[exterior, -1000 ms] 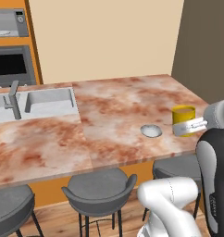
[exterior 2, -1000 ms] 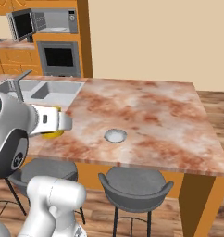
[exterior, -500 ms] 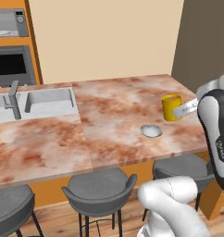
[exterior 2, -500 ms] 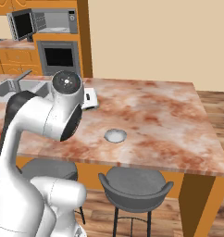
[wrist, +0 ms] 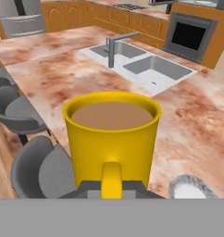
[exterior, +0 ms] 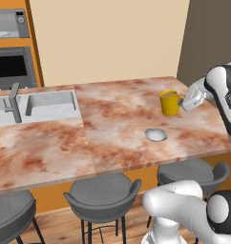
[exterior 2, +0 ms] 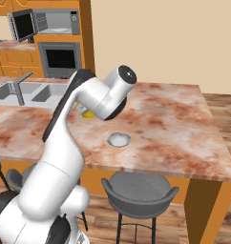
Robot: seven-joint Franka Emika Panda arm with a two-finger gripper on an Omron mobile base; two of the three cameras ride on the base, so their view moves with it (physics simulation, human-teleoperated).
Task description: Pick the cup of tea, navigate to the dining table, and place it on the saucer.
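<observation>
1. I am holding the cup of tea (exterior: 170, 102) in my gripper (exterior: 185, 101); my jaws are drawn in only as far as the handle lets them, pinching the cup by its handle, which points back toward my hand.
2. In the hand view, the yellow cup (wrist: 112, 137) is sitting upright right in front of the camera, with level brown tea inside, and its handle is running down between my fingers at the bottom of the picture.
3. In the left base view, the cup is hanging in the air above the dining table (exterior: 112, 124), over the right part of its marbled reddish and cream top.
4. The saucer (exterior: 156, 135) is lying on the table near the front edge, on my side of the cup and a little to its left; cup and saucer are not touching.
5. In the hand view, the saucer (wrist: 193, 188) is peeking in at the lower right, beside the cup.
6. In the right base view, my white arm is crossing in front of the cup, so a mere sliver of yellow (exterior 2: 88, 114) is peeking out; the saucer (exterior 2: 119, 139) is resting on the table just to the right of it.
7. A sink (exterior: 48, 104) with a tap (exterior: 12, 96) is set into the far left end of the table top, and grey stools (exterior: 104, 196) are standing along its near side.
</observation>
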